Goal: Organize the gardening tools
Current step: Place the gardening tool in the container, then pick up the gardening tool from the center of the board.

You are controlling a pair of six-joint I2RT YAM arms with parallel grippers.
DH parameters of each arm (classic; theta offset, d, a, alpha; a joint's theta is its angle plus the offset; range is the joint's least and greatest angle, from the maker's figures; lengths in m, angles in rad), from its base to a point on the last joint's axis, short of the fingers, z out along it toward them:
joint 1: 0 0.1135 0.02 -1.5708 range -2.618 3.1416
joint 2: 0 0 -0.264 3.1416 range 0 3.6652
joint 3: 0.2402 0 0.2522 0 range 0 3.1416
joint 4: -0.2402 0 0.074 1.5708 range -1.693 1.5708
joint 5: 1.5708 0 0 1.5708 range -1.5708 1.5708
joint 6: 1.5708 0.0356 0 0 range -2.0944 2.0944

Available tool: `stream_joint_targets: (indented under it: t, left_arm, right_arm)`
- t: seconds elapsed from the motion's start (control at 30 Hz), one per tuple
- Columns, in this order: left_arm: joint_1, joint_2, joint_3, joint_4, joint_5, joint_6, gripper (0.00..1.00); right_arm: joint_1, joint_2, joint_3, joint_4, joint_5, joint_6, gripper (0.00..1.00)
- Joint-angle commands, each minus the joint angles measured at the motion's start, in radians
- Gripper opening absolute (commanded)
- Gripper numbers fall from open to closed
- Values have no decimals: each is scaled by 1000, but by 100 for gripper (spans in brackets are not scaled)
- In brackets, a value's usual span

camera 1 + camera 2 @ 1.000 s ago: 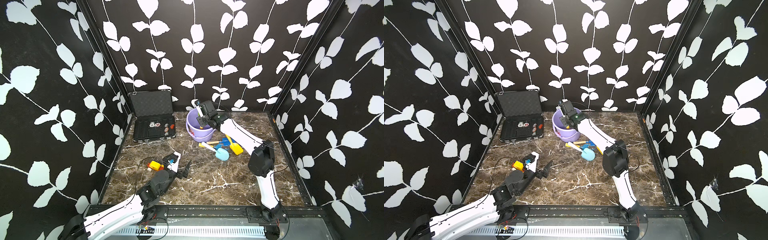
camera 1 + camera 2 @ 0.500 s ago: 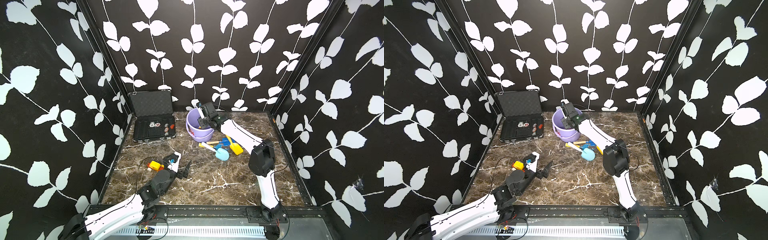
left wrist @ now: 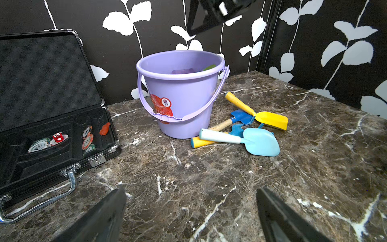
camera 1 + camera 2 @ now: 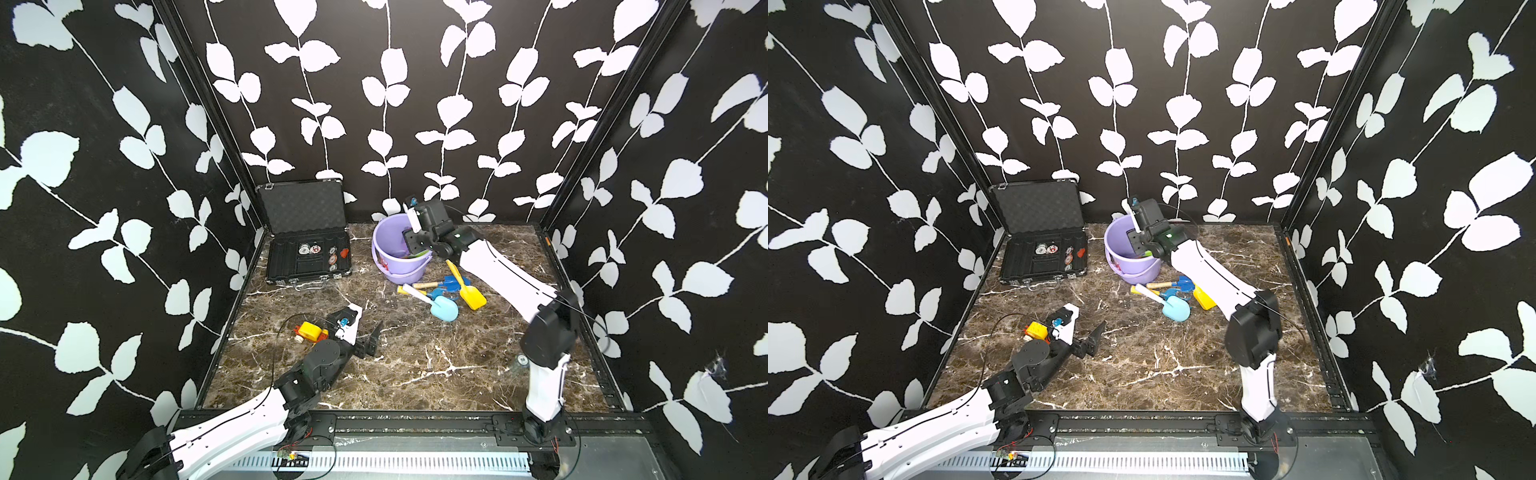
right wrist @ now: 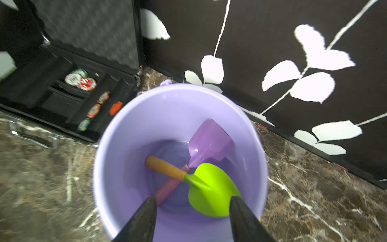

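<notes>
Bucket (image 5: 129, 125): held two tools, a purple spade (image 5: 209, 142) with a pink handle and a lime trowel (image 5: 211, 192) with a wooden handle, crossed on the bottom. Only the right wrist view showed them whole. In the left wrist view just their tips cleared the rim of the bucket (image 3: 180, 100); in a top view we made out only a sliver of green at the rim of the bucket (image 4: 399, 266).

Right pincer (image 5: 192, 199): above the bucket mouth, fingers spread, gripping nothing.

Case (image 3: 109, 146): open on the bench (image 3: 209, 188) beside the bucket, lid upright. Its tray held poker chips (image 3: 39, 144), a red die (image 3: 57, 137) and an orange piece (image 3: 104, 128). The die was readable only in the left wrist view.

Four tools lay in a heap on the bench, touching, just beside the bucket: yellow scoop (image 3: 272, 120), light blue trowel (image 3: 261, 142), blue spade (image 3: 240, 117) with a wooden handle, and a blue tool with a yellow handle (image 3: 201, 142), partly under the trowel.

Left pincer (image 3: 190, 194): well above the bench, well apart from the heap, fingers wide, empty.

Both top views alone showed a yellow toy vehicle (image 4: 309, 331) by the left arm.
</notes>
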Motion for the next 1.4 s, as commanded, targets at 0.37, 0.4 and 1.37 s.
stream_joint_targets:
  t: [0.37, 0.4, 1.37]
  left_arm:
    - [-1, 43, 28, 41, -38, -6, 99]
    - [-1, 50, 28, 45, -41, -8, 99]
    - [-1, 77, 35, 1, -112, -29, 99]
  right_arm:
    - [1, -435, -688, 302, -128, 331, 66]
    - [1, -441, -729, 319, -135, 347, 66]
    - [-61, -79, -908, 787, -312, 490, 71]
